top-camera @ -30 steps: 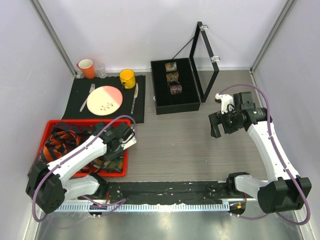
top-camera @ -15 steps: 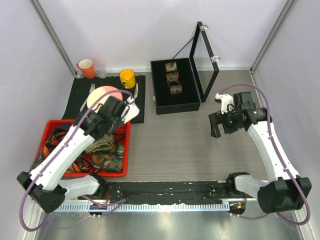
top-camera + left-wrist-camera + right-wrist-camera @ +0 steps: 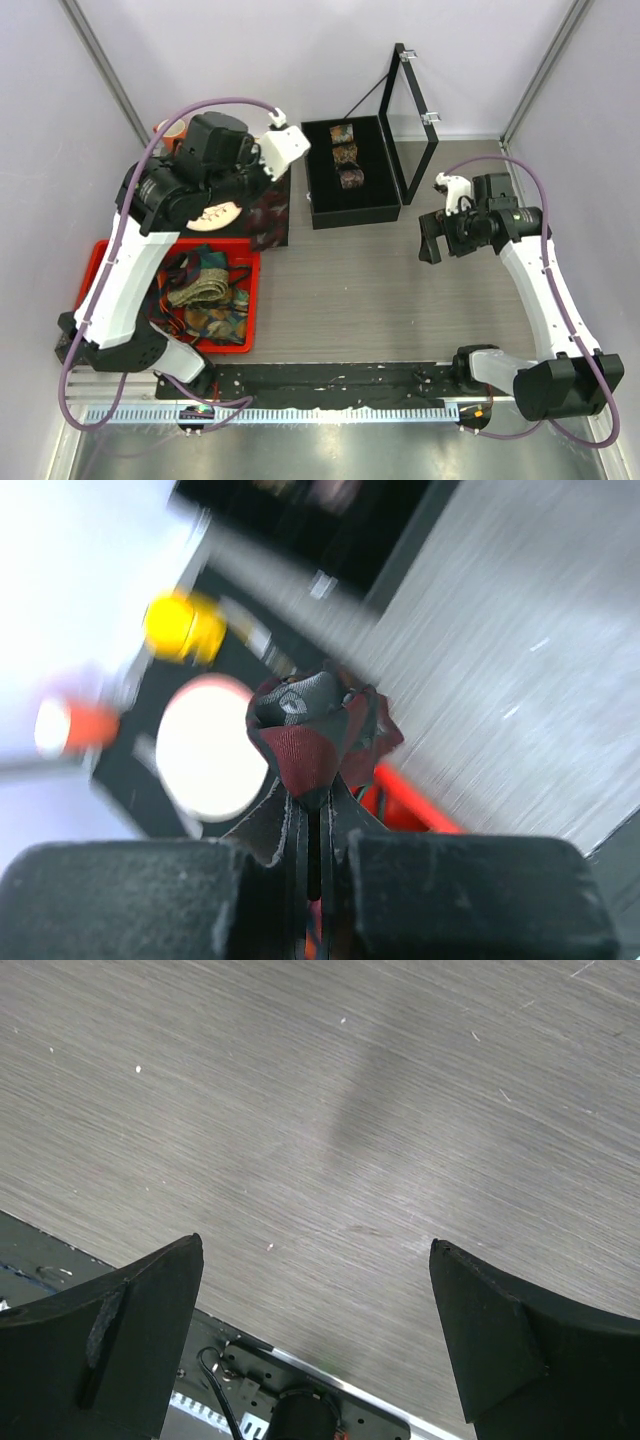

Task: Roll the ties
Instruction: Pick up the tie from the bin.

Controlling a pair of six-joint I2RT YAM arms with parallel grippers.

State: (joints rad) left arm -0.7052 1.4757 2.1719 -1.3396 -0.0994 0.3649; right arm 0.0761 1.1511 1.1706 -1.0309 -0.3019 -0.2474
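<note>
- Though three coils [image 3: 346, 153] are seen stored further right, a tangled heap of loose ties [image 3: 205, 290] is found in the red tray [image 3: 228, 347] at the left, so the task is judged to be only partway done.
- How many ties are left in the tray cannot be told, since the strips are piled over one another and partly hidden by the arm.
- Above and behind the tray, the left tool [image 3: 316, 845] is held high, its jaws pressed together on the crumpled end of a dark red tie [image 3: 315, 720].
- The rest of that strip is seen hanging down to the right of the plate [image 3: 212, 214].
- This tie is judged to be the one in hand: it is lifted out of the tray, but it is not yet laid flat and no rolling of it is begun.
- In the middle, the open black case [image 3: 355, 213] is seen with the three coils set in a row down its middle, and room is visible to their right.
- The worktop [image 3: 380, 290] in front of the case is judged to be where the strip would be spread and rolled.
- At the right, the right tool [image 3: 430, 248] is held above the worktop with its jaws spread wide, and nothing is held or touched by it.
- What is left is judged to be this: the hanging tie is to be laid out, rolled and put in the case, and the ties in the tray are to be treated likewise.
</note>
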